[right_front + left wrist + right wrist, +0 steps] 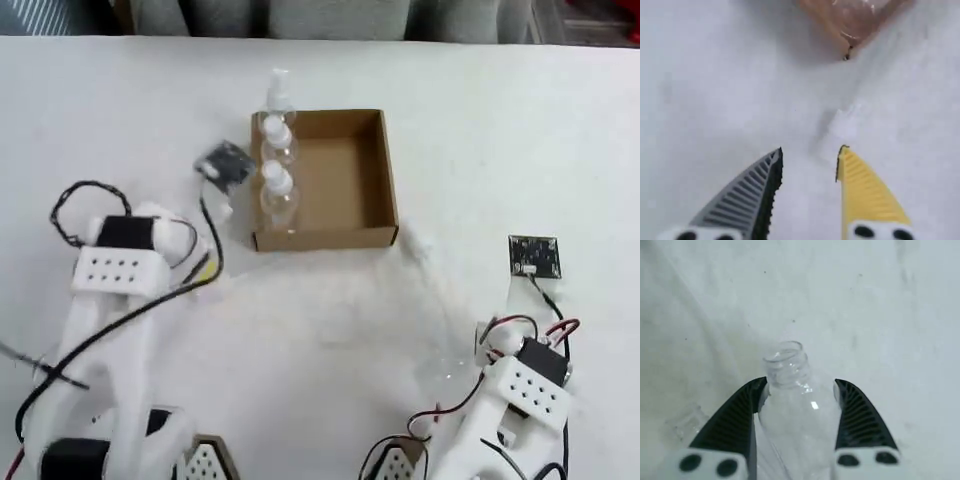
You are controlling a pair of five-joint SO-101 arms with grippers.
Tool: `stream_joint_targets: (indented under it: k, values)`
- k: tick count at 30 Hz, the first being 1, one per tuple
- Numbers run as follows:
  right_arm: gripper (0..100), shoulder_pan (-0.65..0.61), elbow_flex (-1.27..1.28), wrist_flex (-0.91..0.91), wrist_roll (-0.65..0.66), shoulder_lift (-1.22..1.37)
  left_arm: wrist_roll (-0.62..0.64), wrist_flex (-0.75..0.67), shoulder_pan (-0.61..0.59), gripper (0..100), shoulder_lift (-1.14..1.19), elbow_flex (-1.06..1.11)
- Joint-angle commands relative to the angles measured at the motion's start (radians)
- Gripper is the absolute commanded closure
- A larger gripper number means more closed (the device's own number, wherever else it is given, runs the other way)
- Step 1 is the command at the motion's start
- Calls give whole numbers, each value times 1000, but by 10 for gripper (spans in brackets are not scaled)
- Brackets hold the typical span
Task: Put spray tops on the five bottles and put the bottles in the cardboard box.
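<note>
Bottles with spray tops (pixel 277 170), three, sit in cardboard box (pixel 340 238) along its 9 o'clock wall; box at 12 o'clock on surface (pixel 500 120). Right end effector (pixel 800 383) at 5 o'clock, pinching uncapped bottle (pixel 792 415). Left end effector (pixel 810 149) at 9 o'clock, spread, small blurry white piece (pixel 844 121) just ahead

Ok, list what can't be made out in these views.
- Left wrist view: white piece ahead of the left gripper is blurred; maybe a spray top.
- Right wrist view: uncapped bottle in the right gripper cut off by the bottom edge; second bottle half behind a finger.
- High view: clear bottles overlap along the cardboard box wall; count uncertain.
</note>
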Motion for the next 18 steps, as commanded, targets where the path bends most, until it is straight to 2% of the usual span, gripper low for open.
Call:
stream_joint_targets:
  k: [1, 4, 5, 6, 9, 14, 18]
  values:
    - [981, -13, -3, -4, 8, -4, 474, 110, 15, 819, -59, -84]
    - [981, -13, -3, -2, 8, -4, 816, 109, 12, 819, -25, -57]
    - [981, -13, -3, -2, 9, -2, 895, 104, 18, 817, -10, -48]
    - [981, -13, -3, -2, 9, -2, 931, 78, 19, 816, 7, -38]
    - [981, -13, 12, -2, 51, -4, 939, -18, 59, 819, 54, -5]
    - [981, -18, 17, -4, 61, -4, 964, -32, 140, 819, 81, 98]
    - [981, -44, 23, -4, 63, -4, 1160, -37, 156, 846, 84, 160]
